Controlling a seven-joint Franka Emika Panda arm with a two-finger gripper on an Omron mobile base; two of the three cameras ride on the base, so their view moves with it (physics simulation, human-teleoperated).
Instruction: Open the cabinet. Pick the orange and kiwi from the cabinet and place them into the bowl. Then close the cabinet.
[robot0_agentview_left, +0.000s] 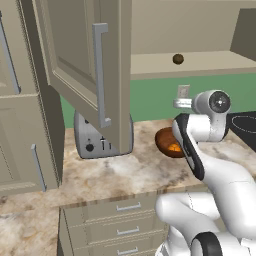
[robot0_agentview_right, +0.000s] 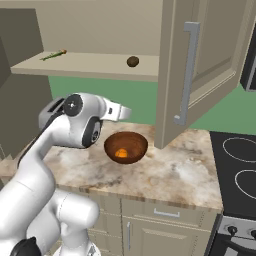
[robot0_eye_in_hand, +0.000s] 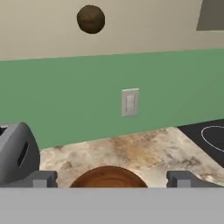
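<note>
While the orange (robot0_agentview_right: 120, 153) lies in the bowl (robot0_agentview_right: 126, 146), the kiwi (robot0_eye_in_hand: 90, 19) sits on the cabinet shelf (robot0_agentview_right: 90, 65), above and beyond the wide-open, empty gripper (robot0_eye_in_hand: 111, 178).

My left base view sits behind my arm on its left, looking forward and down over the counter (robot0_agentview_left: 125, 175); the right base view does the same from the right. Both share the bowl (robot0_agentview_right: 125, 147), the kiwi (robot0_agentview_right: 132, 61) on the open cabinet (robot0_agentview_left: 85, 55) shelf, and the green wall. My hand view faces that wall from near the bowl, low and close.
</note>
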